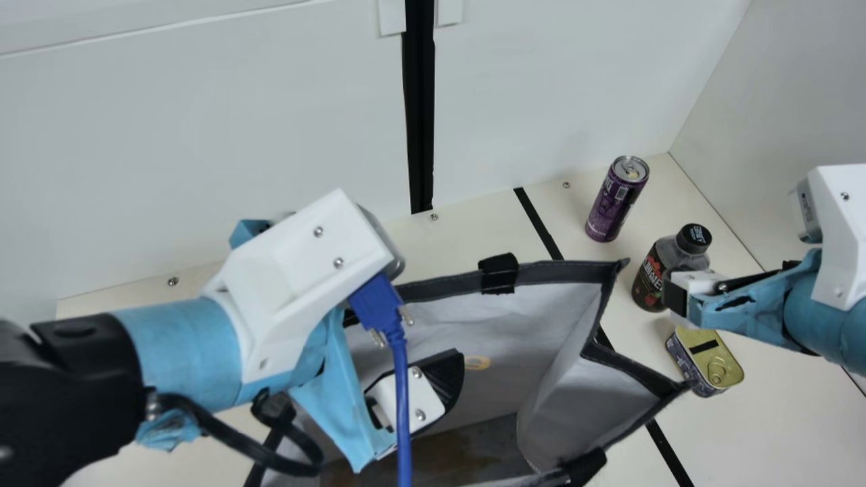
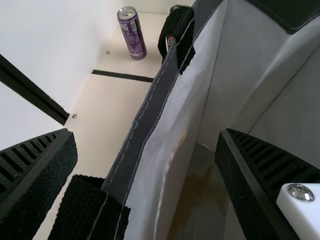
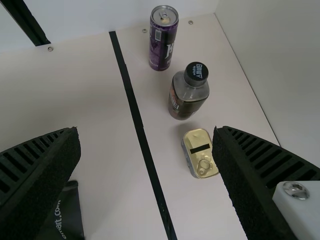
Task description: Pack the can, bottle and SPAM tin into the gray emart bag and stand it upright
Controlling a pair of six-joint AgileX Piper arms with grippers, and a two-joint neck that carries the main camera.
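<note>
Near the bottle (image 1: 670,256) stands a slim, purple, silver-topped can (image 1: 614,203).

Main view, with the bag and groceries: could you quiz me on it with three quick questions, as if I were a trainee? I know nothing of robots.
1. True or false: the can stands upright on the table.
2. Which has the rim of the bag between its fingers: a) left tool, b) right tool, c) neither?
3. Fill in: between the can and the tin stands the ____.

Key: 1 true; 2 a; 3 bottle.
</note>
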